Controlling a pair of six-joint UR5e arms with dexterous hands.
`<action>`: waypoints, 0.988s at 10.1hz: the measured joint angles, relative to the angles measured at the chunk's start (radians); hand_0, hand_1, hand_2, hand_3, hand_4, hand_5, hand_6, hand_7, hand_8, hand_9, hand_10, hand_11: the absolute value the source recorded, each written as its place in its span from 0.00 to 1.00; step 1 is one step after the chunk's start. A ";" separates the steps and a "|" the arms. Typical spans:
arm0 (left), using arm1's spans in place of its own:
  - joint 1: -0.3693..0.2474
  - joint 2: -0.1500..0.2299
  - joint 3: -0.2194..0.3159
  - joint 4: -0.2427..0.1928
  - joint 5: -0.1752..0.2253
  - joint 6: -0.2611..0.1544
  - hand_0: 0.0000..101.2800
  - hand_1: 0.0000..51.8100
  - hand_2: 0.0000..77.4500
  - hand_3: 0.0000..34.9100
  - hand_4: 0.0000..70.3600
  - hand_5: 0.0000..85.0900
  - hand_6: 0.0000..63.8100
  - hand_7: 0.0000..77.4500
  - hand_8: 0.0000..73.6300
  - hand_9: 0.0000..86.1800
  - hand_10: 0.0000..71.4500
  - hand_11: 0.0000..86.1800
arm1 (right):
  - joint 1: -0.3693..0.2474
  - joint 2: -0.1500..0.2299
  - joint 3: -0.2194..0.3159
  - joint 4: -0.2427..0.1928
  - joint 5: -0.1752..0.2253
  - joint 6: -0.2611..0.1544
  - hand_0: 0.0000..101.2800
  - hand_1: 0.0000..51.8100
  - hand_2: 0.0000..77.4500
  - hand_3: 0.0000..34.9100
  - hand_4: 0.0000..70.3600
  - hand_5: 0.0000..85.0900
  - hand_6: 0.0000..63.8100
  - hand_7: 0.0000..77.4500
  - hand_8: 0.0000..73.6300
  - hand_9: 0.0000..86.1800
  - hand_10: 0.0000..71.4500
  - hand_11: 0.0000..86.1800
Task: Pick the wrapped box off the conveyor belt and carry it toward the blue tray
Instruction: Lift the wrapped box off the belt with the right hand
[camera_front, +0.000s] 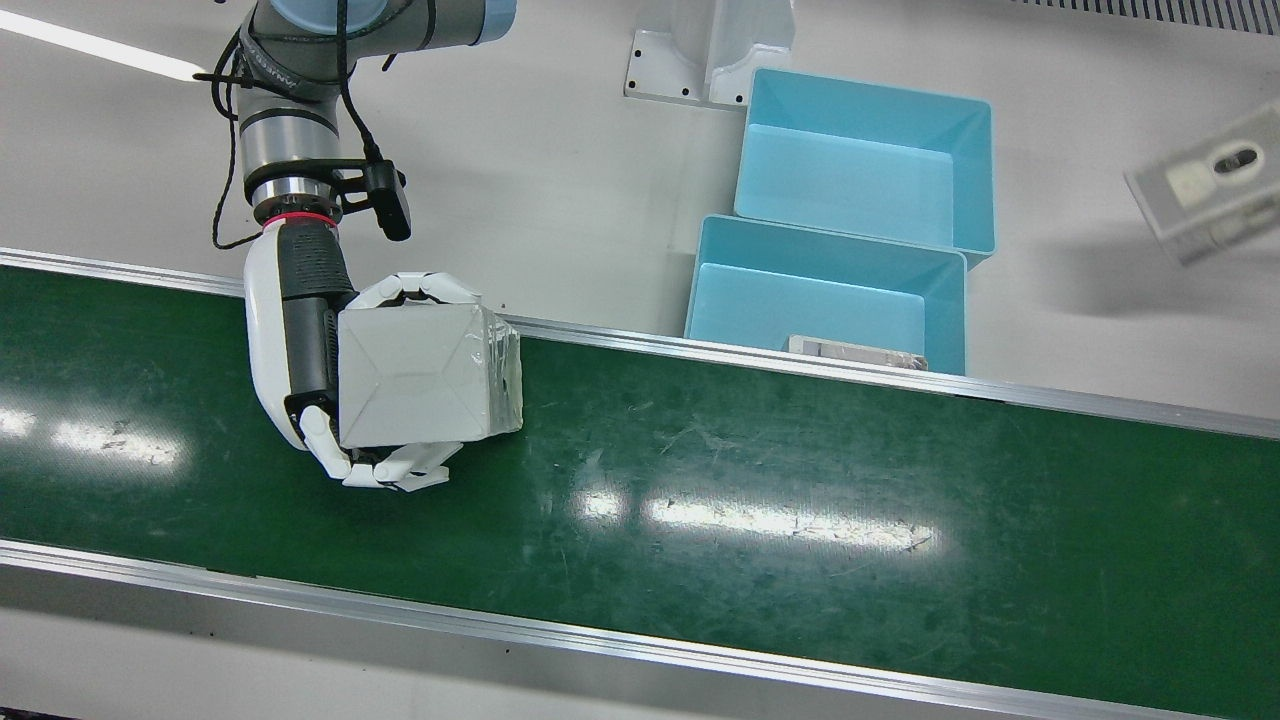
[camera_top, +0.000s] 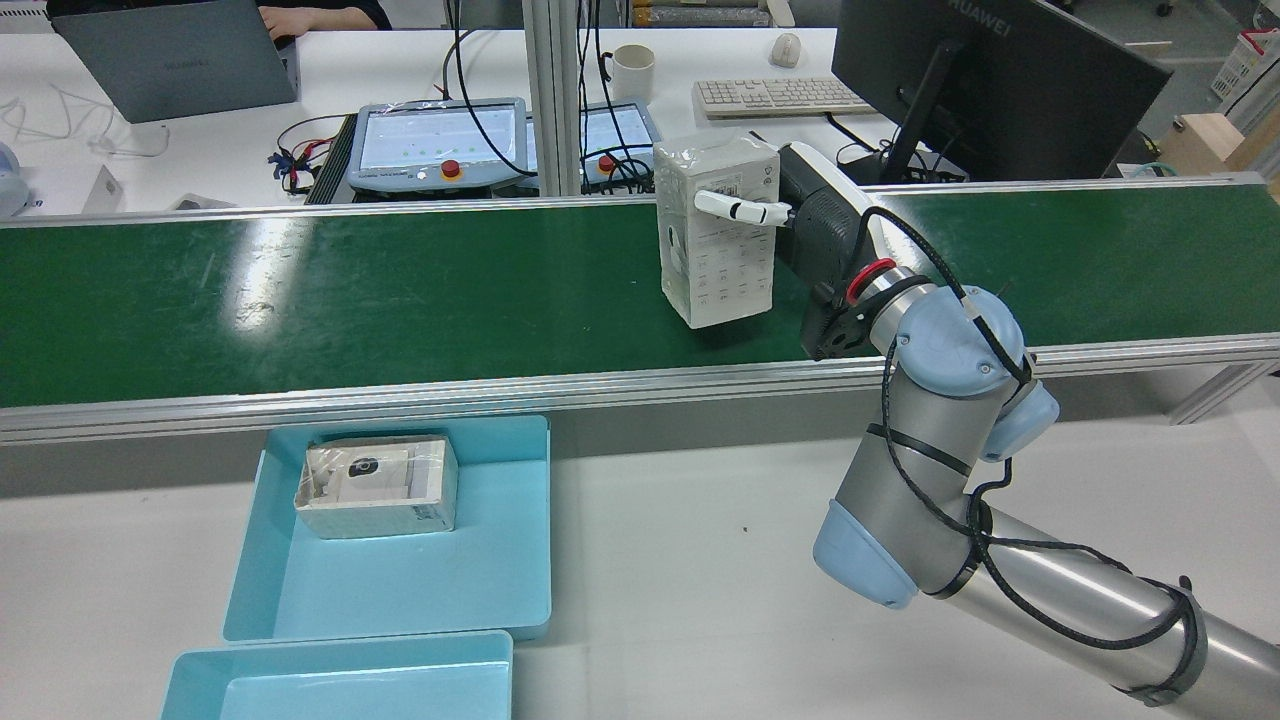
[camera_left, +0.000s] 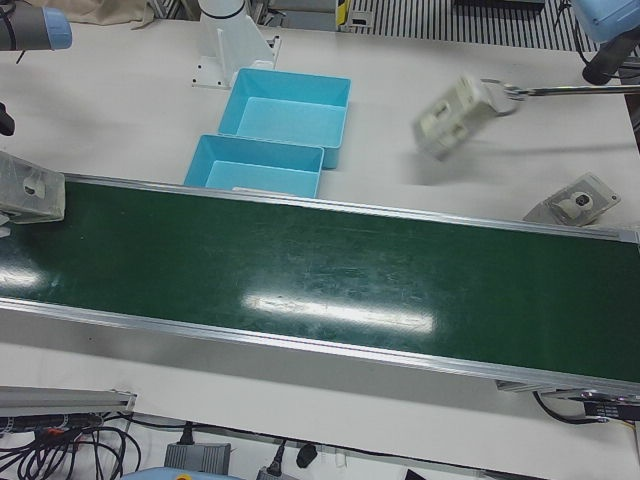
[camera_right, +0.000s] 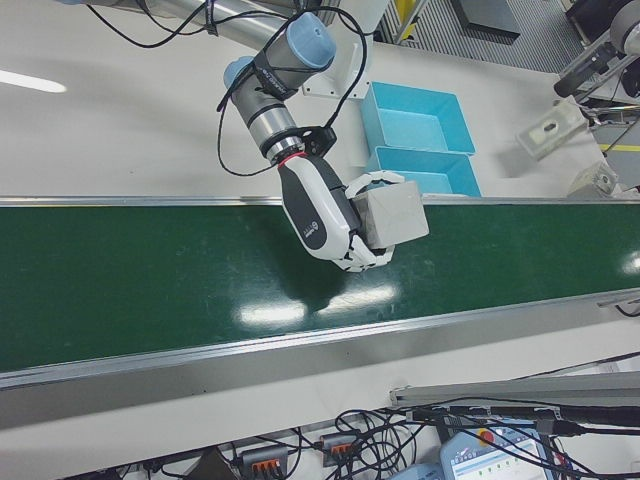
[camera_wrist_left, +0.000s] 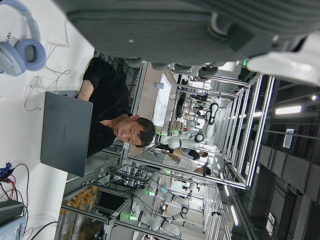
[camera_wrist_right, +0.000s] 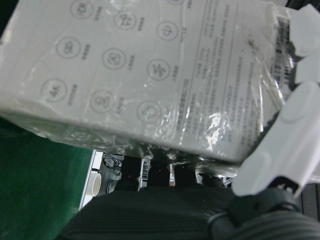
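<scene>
Now the right hand (camera_front: 300, 370) grips the wrapped box (camera_front: 425, 375) above the conveyor belt (camera_front: 760, 500), well apart from the blue tray (camera_front: 825, 290); the left hand is open and empty.

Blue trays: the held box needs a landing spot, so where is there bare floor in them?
The tray nearest the belt already holds a wrapped box at its belt-side left; its floor right of and behind that is bare. The farther tray is empty. The right hand grips the carried box.
</scene>
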 joint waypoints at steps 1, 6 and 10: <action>0.000 0.000 0.000 0.000 0.000 0.000 0.00 0.00 0.01 0.00 0.00 0.01 0.00 0.00 0.00 0.00 0.00 0.00 | 0.000 0.009 0.008 0.009 0.000 -0.002 0.42 0.02 0.40 0.00 0.21 0.65 0.58 0.48 0.61 0.51 0.49 0.56; 0.000 0.000 0.000 0.000 0.000 0.000 0.00 0.00 0.01 0.00 0.00 0.01 0.00 0.00 0.00 0.00 0.00 0.00 | -0.110 0.055 0.106 0.081 0.004 -0.046 0.41 0.02 0.44 0.01 0.22 0.64 0.66 0.49 0.73 0.52 0.58 0.65; 0.000 0.000 0.000 0.000 0.000 0.000 0.00 0.00 0.01 0.00 0.00 0.01 0.00 0.00 0.00 0.00 0.00 0.00 | -0.211 0.104 0.119 0.160 0.004 -0.081 0.43 0.02 0.44 0.00 0.22 0.65 0.66 0.49 0.73 0.52 0.53 0.61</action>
